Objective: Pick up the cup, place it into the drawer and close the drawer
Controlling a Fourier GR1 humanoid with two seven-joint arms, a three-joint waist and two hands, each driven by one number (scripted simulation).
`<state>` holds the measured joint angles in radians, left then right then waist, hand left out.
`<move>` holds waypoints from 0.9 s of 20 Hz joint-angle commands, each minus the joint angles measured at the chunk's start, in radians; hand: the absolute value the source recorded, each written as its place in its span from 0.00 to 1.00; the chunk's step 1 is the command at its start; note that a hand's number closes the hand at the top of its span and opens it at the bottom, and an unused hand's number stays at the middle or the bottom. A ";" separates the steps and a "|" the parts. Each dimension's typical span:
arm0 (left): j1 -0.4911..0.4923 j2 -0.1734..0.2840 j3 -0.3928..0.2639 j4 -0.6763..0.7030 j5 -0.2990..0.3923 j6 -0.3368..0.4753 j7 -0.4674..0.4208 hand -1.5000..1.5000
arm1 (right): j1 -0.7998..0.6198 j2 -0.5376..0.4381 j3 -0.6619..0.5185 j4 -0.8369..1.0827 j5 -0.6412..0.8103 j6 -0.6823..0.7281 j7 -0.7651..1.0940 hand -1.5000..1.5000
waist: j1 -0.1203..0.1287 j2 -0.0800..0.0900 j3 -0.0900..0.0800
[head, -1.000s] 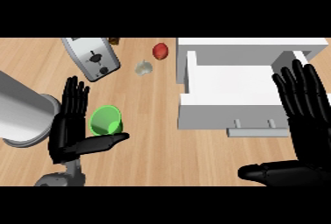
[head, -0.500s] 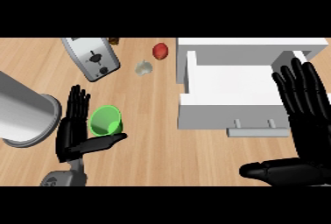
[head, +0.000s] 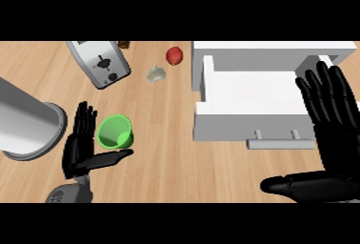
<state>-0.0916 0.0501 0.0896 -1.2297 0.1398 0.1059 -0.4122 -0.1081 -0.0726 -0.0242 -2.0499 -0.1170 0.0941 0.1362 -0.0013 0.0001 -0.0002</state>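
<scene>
A green cup (head: 115, 132) stands upright on the wooden counter at the left, its mouth up. My left hand (head: 79, 143) stands right beside it, fingers straight along its left side and the thumb stretched under its lower rim, not curled round it. The white drawer (head: 243, 116) is pulled open at the right, its handle (head: 281, 140) on the front panel facing me. My right hand (head: 330, 124) is open, fingers up, over the drawer's right end, thumb pointing left near the lower edge.
A large metal pot (head: 25, 121) stands at the far left, close to my left hand. A toaster (head: 100, 63), a garlic bulb (head: 156, 74) and a red fruit (head: 174, 55) lie at the back of the counter.
My left hand has shifted slightly toward the lower part of the view. The right hand has stayed in place.
</scene>
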 commanded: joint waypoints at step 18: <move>-0.135 0.040 0.095 0.474 0.026 -0.073 -0.331 0.00 | -0.001 0.005 0.005 -0.058 -0.004 0.002 0.055 0.00 | -0.001 0.000 0.000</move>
<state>-0.2107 0.0749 0.1772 -0.8168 0.1661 0.0481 -0.6992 -0.0896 -0.0774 -0.0332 -2.0777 -0.1347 0.1214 0.1539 -0.0026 0.0004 -0.0001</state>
